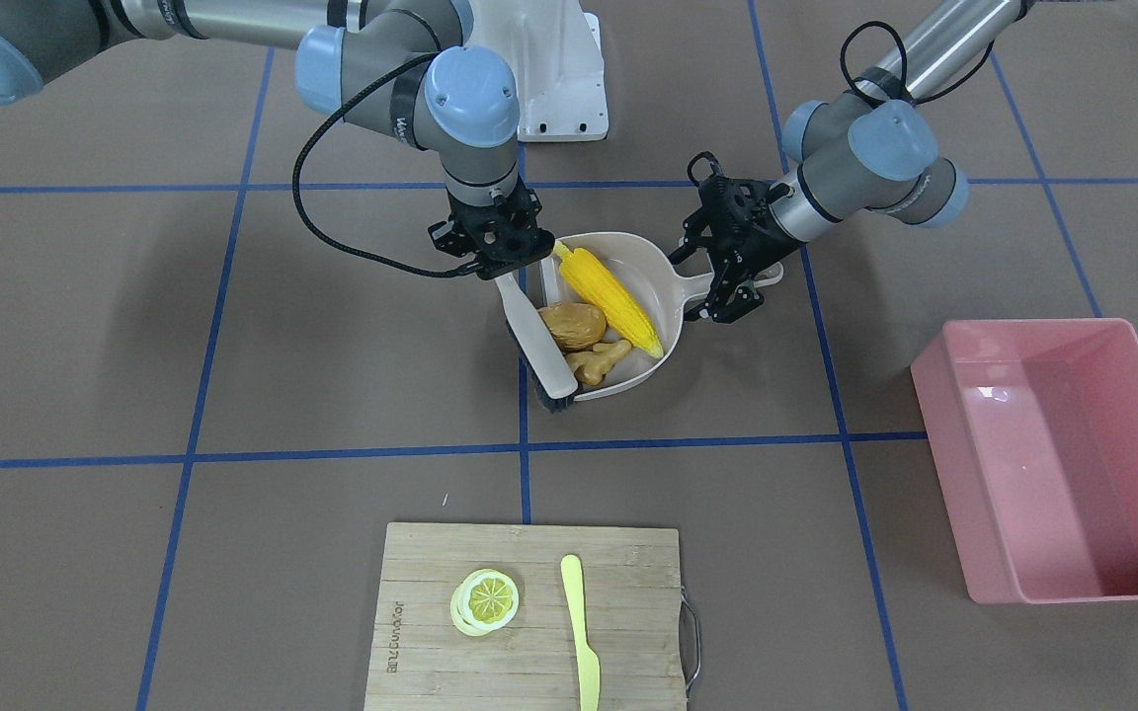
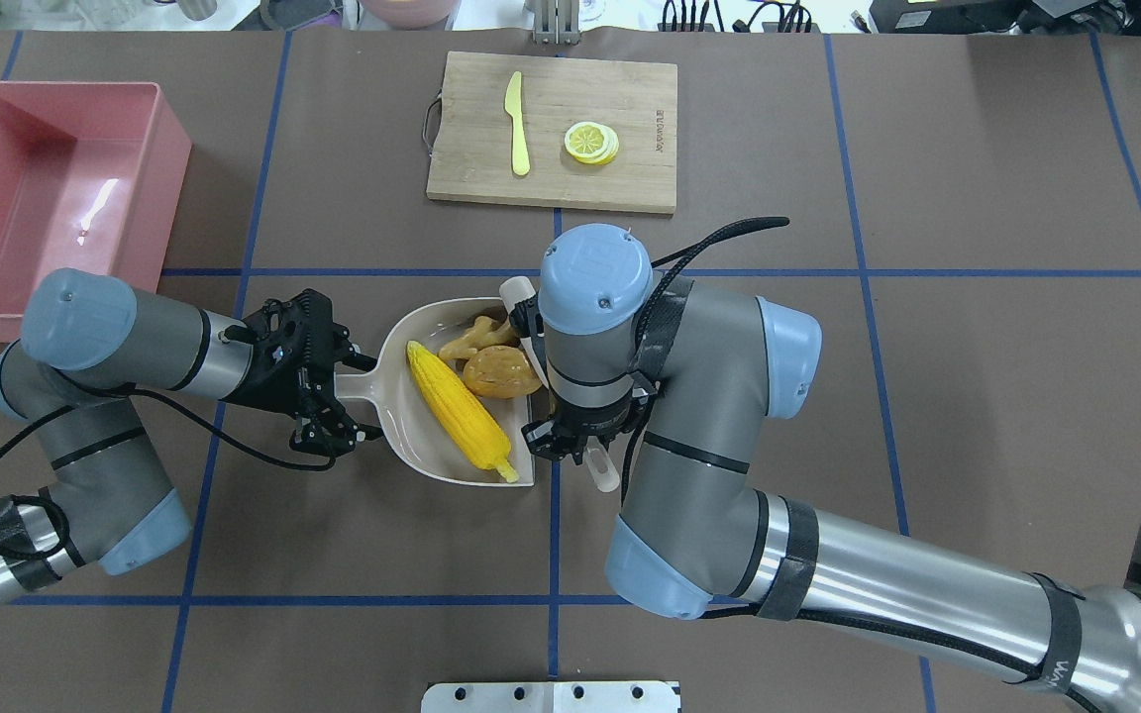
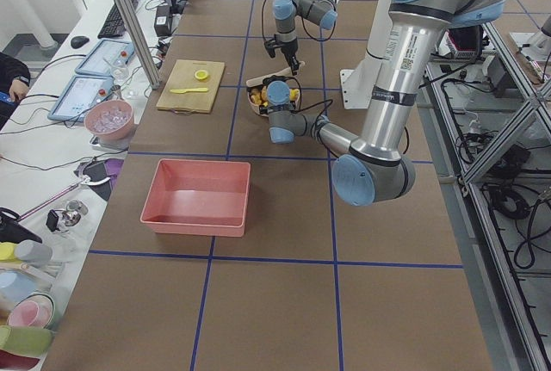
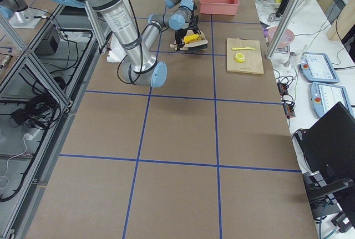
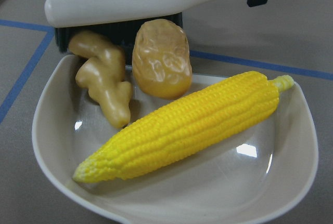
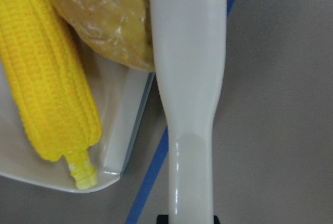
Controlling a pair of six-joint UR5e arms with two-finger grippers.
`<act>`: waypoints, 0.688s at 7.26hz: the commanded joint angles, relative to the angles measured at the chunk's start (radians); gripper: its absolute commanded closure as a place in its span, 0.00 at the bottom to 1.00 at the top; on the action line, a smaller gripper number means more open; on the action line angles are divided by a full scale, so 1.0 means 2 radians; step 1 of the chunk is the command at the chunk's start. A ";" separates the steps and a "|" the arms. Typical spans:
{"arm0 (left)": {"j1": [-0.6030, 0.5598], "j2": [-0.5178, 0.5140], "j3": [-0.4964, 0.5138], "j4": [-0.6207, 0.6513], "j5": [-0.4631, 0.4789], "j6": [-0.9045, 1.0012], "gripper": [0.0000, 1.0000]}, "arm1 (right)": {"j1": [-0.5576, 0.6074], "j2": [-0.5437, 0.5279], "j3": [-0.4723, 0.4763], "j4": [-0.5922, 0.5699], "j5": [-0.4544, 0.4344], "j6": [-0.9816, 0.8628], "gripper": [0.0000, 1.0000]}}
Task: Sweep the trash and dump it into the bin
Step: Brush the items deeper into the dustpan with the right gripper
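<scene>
The trash lies inside a beige dustpan (image 1: 640, 259): the yellow corn cob (image 1: 613, 301), the brown potato (image 1: 572, 325) and the tan ginger root (image 1: 599, 361). They also show in the left wrist view: the corn (image 5: 187, 128), the potato (image 5: 161, 57) and the ginger (image 5: 104, 78). My left gripper (image 1: 702, 281) is open at the dustpan's handle. My right gripper (image 1: 500, 259) is shut on a white brush (image 1: 539, 341), whose bristles stand at the pan's mouth against the potato. The pink bin (image 1: 1053, 454) stands empty on my left side (image 2: 46, 188).
A wooden cutting board (image 1: 529, 642) lies at the table's far side with a lemon slice (image 1: 485, 600) and a pale yellow knife (image 1: 581, 632) on it. Blue tape lines cross the brown table. Bare table lies between the dustpan and the bin.
</scene>
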 commanded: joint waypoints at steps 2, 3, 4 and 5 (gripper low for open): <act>0.001 0.000 -0.001 0.000 0.000 0.000 0.12 | -0.018 0.015 -0.002 -0.001 0.001 0.015 1.00; 0.001 0.000 -0.002 0.000 0.000 0.000 0.12 | -0.019 0.024 -0.003 -0.005 0.002 0.020 1.00; 0.001 0.000 -0.002 0.000 0.000 0.000 0.12 | -0.019 0.026 -0.002 -0.006 0.004 0.021 1.00; 0.001 0.000 -0.002 0.000 0.000 -0.001 0.18 | -0.021 0.028 -0.003 -0.006 0.006 0.028 1.00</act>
